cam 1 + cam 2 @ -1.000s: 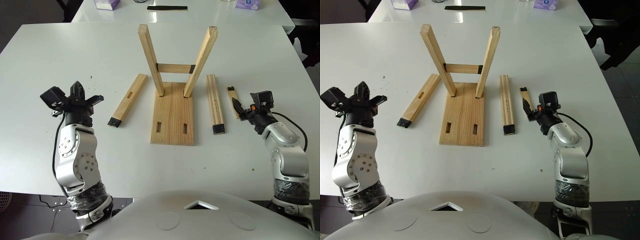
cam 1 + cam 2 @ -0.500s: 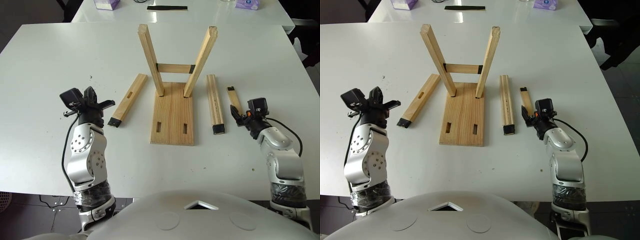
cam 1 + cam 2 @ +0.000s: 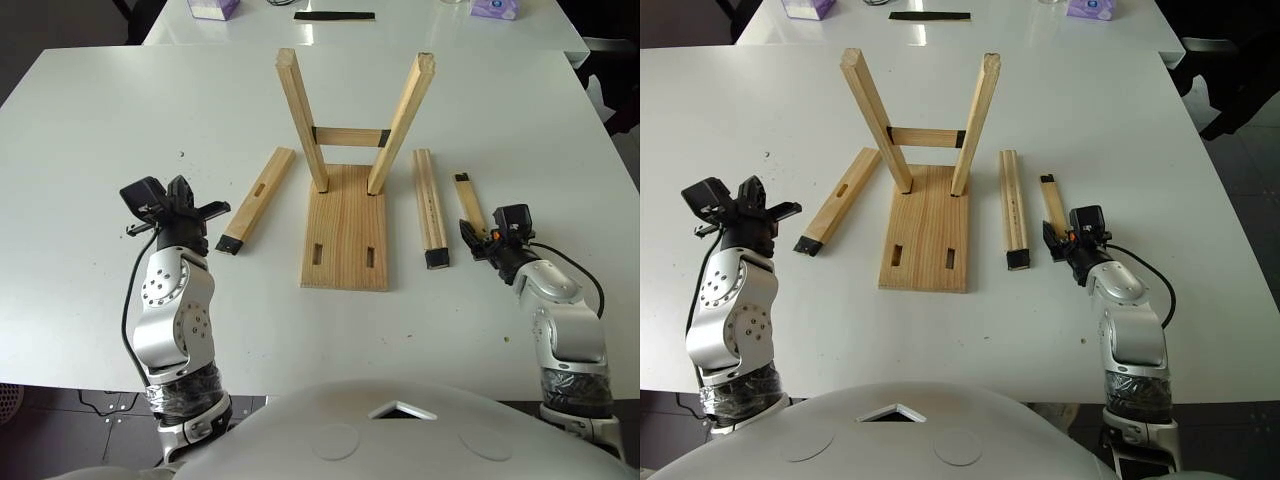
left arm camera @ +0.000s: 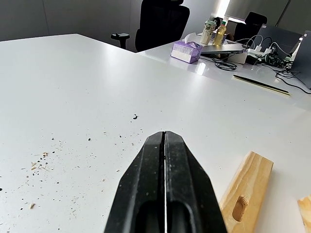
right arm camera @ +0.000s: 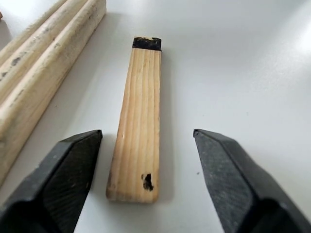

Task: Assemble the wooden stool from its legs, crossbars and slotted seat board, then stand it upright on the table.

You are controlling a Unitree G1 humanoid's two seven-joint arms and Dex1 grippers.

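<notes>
Since a second ago both arms have come in toward the parts: my left claw [image 4: 164,135] swung toward the middle of the table [image 3: 120,110] and then held, while my right claw [image 5: 146,135] crept up to the short crossbar [image 5: 138,97]. That short crossbar lies flat, well out at 3 o'clock from the seat board [image 3: 345,228]. Its near end sits between the right claw's spread fingers [image 5: 73,160], with a gap on each side. The seat board lies flat mid-table. At its 12 o'clock end two legs stand on it, the left leg [image 3: 302,120] and the right leg [image 3: 400,123], joined by a fitted crossbar [image 3: 350,137]. Two empty slots [image 3: 317,254] show at the board's 6 o'clock end. One loose leg [image 3: 258,198] lies at 9 o'clock of the board. A second loose leg [image 3: 430,205] lies at 3 o'clock, between the board and the short crossbar. The left claw is pressed together with nothing in it, near the first loose leg's black-capped end, at that end's 9 o'clock. On the next table, at 12 o'clock, sit a purple tissue box [image 3: 213,8] and a black strip [image 3: 334,16].
</notes>
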